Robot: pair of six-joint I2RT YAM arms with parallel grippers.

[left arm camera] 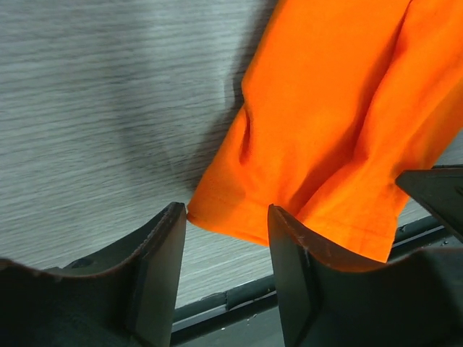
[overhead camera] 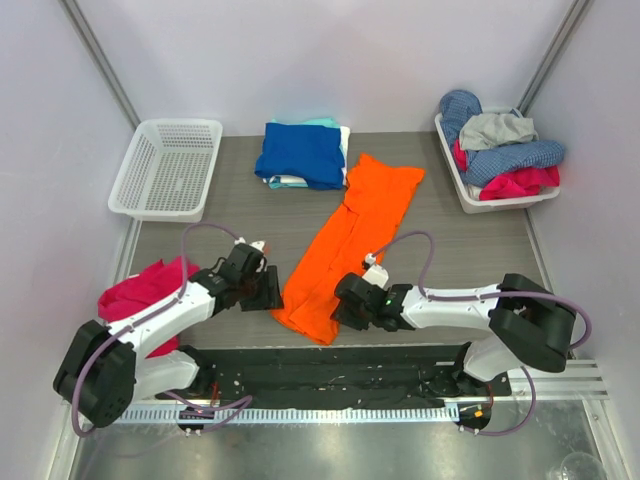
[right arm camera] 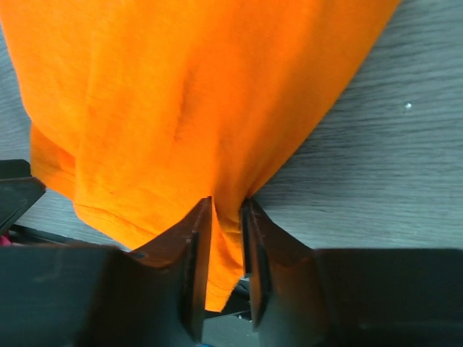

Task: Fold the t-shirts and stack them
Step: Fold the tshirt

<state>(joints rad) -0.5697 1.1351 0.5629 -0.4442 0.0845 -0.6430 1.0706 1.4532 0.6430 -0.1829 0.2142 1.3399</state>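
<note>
The orange t-shirt point(overhead camera: 352, 232) lies in a long strip down the middle of the tabletop point(overhead camera: 240, 215). The right gripper point(right arm camera: 226, 204) pinches a fold at its near end; the left gripper point(left arm camera: 226, 211) stands parted at the near corner.

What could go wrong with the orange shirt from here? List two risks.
1. The left gripper stands open with only the orange t-shirt's hem corner between its jaws; it may close on too little and slip.
2. The right gripper pinches a bunched fold, so lifting may drag the layers unevenly.
</note>
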